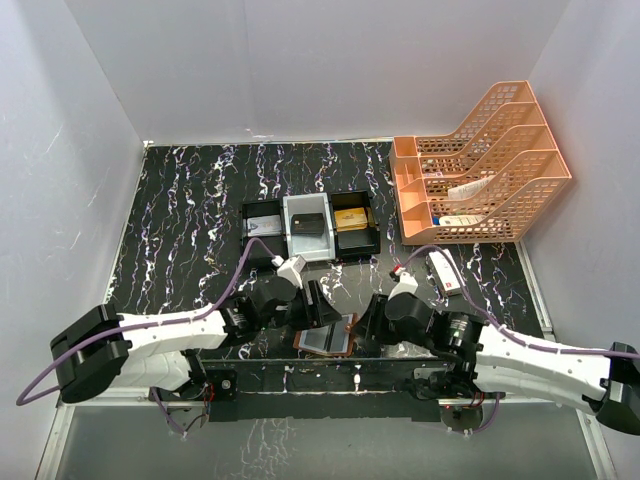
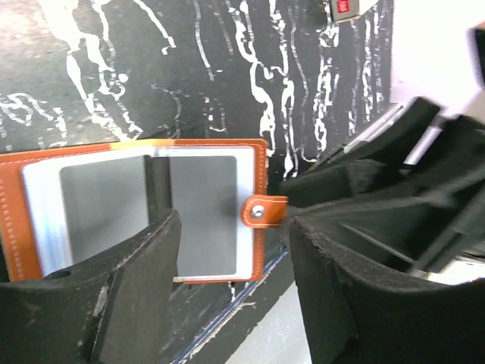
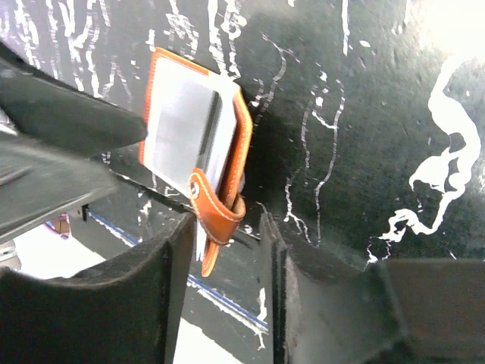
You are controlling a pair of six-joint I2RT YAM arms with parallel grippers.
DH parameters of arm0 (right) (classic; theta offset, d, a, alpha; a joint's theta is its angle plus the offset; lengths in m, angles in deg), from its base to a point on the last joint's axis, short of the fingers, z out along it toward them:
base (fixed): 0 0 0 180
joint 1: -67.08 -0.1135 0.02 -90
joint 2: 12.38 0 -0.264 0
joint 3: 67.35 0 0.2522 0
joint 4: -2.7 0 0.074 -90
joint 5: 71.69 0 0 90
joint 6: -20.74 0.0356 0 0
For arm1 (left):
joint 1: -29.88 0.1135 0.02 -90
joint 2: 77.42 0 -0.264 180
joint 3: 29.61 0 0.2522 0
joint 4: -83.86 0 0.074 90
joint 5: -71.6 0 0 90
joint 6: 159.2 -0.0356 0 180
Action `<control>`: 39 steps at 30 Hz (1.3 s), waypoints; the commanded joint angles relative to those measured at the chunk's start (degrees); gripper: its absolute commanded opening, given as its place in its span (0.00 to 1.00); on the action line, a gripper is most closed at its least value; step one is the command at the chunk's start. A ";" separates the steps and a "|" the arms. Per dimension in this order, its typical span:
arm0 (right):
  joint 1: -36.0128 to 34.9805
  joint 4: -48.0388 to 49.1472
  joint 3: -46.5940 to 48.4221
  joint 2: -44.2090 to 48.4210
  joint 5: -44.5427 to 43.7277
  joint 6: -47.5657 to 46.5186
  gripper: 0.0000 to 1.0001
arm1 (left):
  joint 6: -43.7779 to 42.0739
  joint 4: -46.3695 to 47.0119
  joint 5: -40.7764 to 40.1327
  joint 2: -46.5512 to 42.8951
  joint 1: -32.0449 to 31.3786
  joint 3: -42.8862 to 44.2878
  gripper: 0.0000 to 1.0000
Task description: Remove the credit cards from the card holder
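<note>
Card holder (image 1: pixel 328 337), brown leather, lies spread open at the middle of the table's (image 1: pixel 180 220) near edge, two pale credit cards (image 2: pixel 201 205) tucked in its pockets. The left gripper (image 2: pixel 233 262) hovers just over its clasp side, fingers wide apart and empty. The right gripper (image 3: pixel 226 239) straddles the clasp tab (image 3: pixel 216 216), jaws half closed; whether they pinch it cannot be told. The cards look light, stiff and slick, the holder soft and liable to slide. Pinning the leather while pinching a card's edge seems the likeliest hold.

One card holder (image 2: pixel 258 176); two credit cards (image 2: pixel 201 214).
</note>
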 commanded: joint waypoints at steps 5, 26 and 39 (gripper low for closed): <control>0.07 -7.55 14.14 2.45 -6.96 -11.34 0.42 | -1.46 -11.13 -5.69 -4.78 -0.15 -0.03 0.55; 1.49 8.30 1.86 -17.92 6.47 -6.24 0.23 | -5.58 -8.09 2.01 1.58 -0.14 2.81 0.43; 4.12 19.47 -3.15 -25.33 5.01 -5.36 0.25 | -1.46 -19.12 -5.03 14.36 -0.22 7.64 0.35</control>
